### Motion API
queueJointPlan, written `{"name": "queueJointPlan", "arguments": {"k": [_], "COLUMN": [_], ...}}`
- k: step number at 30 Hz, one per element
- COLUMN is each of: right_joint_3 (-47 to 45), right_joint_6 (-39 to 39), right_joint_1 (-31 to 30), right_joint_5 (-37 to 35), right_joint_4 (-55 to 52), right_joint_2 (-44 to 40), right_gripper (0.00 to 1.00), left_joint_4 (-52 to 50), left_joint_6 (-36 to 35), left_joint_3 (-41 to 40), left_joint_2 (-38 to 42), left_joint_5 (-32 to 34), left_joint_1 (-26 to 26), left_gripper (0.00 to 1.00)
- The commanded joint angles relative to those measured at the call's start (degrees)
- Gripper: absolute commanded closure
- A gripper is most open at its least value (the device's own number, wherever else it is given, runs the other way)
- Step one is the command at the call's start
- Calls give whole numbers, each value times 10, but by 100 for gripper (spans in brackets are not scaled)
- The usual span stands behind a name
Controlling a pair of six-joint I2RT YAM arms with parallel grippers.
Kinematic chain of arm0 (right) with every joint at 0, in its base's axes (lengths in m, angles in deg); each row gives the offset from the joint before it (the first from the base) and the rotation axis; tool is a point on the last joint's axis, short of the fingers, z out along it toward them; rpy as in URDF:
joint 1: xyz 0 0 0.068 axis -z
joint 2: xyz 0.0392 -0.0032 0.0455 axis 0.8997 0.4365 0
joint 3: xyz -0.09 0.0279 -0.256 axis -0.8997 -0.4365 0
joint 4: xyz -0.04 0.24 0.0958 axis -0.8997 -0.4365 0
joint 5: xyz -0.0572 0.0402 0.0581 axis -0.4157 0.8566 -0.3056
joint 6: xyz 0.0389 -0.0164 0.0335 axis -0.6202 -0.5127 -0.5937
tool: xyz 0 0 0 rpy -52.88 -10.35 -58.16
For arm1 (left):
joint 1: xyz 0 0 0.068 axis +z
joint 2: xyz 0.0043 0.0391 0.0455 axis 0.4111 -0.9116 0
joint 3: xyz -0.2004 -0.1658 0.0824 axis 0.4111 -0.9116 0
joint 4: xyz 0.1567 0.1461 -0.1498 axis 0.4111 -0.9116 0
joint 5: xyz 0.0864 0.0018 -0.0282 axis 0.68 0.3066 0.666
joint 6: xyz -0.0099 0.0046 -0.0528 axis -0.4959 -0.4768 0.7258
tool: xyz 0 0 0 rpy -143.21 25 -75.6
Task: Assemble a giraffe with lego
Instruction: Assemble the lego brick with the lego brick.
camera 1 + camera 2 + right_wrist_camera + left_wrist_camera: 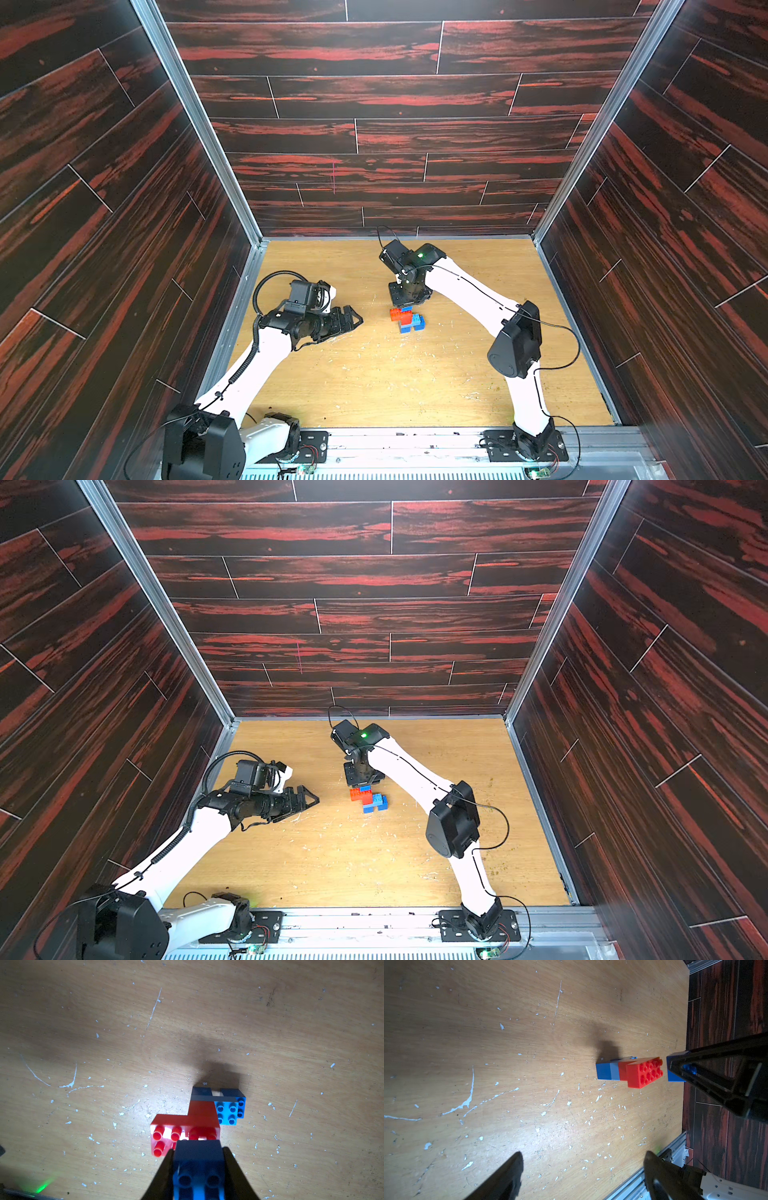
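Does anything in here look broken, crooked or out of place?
Only the table: its wooden top is scuffed, with white scratches and flecks all over. The giraffe stands upright, and the right gripper holds a dark blue brick just above its red head.

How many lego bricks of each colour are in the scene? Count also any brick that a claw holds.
dark blue brick: 3, one of them held in the right claw
light blue brick: 1
red brick: 2
Total: 6
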State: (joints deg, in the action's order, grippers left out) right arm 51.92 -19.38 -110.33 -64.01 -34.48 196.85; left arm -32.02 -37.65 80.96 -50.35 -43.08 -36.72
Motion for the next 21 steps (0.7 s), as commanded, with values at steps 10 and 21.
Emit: {"name": "queueJointPlan", "arguments": {"k": [10, 21], "right_joint_3": [-31, -53], "right_joint_6": [9, 8], "right_joint_1": [2, 2], "right_joint_5": [11, 0], "right_joint_4": [4, 16], "right_joint_2": [4, 2], "right_gripper": [73, 73], "left_joint_4": [-16, -14], "left_joint_6": [-7, -6], "left_joint_3": [0, -1], "left_joint_2": [3, 5], "left_joint_5": [9, 10], "left_joint_1": [-2, -2], "left_gripper": [8, 8]}}
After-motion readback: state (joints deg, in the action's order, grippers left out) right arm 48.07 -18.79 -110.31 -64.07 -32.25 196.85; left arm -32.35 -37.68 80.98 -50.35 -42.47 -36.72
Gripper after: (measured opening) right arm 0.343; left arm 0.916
